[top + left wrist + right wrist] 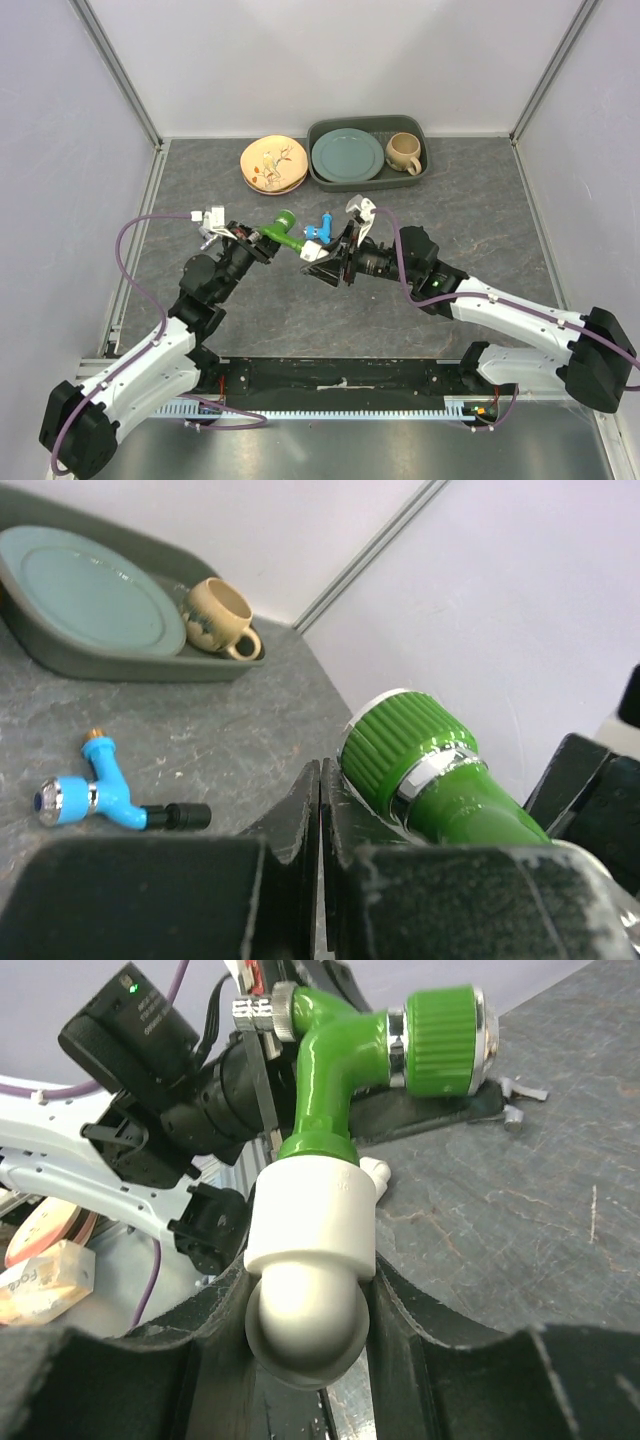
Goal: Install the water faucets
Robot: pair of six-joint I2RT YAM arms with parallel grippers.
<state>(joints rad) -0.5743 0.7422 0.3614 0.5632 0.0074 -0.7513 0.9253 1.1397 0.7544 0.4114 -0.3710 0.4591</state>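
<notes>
The bright green water faucet (pixel 340 1060) stands screwed into a white elbow fitting (pixel 312 1250), and my right gripper (pixel 312 1265) is shut on that fitting, holding it above the table. In the top view the green faucet (pixel 285 230) hangs between both arms. My left gripper (pixel 320 772) is shut, its jaws pressed flat together with nothing between them. The green faucet's ribbed knob (pixel 405 742) lies against the outside of its right finger. On the table lies the light blue water faucet (pixel 100 795), black end pointing right; from above this blue faucet (pixel 320 230) shows just beyond the right gripper (pixel 322 262).
A dark tray (pixel 420 170) at the back holds a teal plate (pixel 347 154) and a tan mug (pixel 404 152). A stack of orange plates (pixel 273 164) sits left of it. White walls with metal rails close off the back and both sides.
</notes>
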